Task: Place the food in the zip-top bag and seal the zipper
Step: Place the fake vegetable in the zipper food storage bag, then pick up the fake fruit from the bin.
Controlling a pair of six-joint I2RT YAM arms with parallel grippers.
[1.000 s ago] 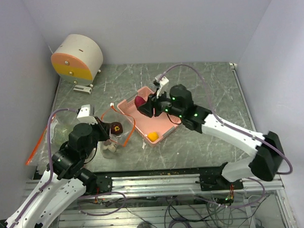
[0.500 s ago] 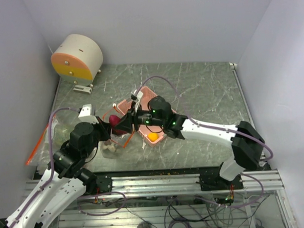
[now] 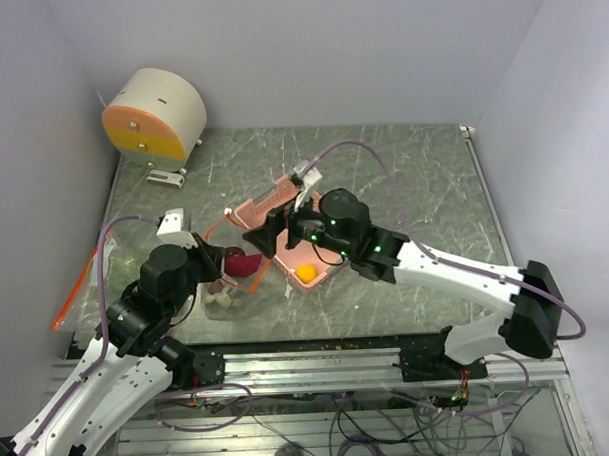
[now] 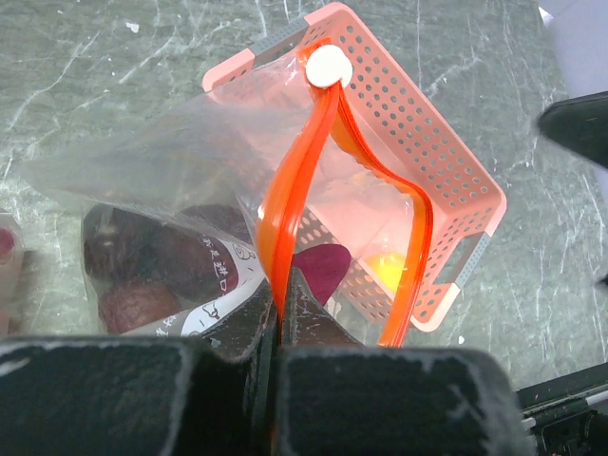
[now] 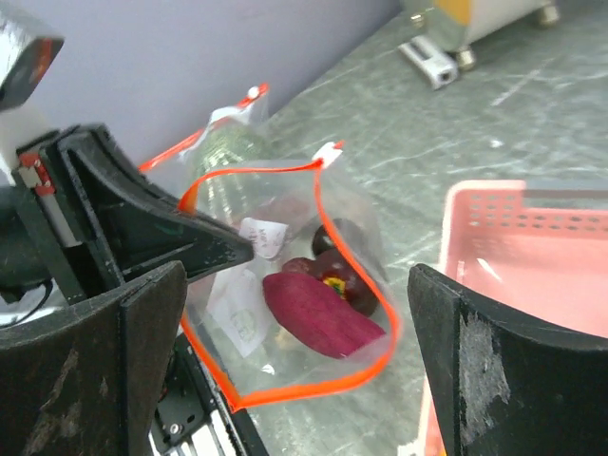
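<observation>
The clear bag [image 5: 353, 233] sits open beside the pink basket [image 4: 458, 163], with a magenta piece [image 5: 318, 315] and large dark round fruits inside. The left gripper [image 4: 280, 306] pinches its orange zipper [image 4: 290, 190]. The right gripper [image 3: 268, 232] hangs spread wide near the mouth.

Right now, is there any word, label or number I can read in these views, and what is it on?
No text can be read.
White label on the clear bag: small dark print, too blurred to read in the left wrist view. It is also unreadable in the right wrist view.
Pink basket: no writing seen.
Round cream-and-orange device: no writing seen.
</observation>
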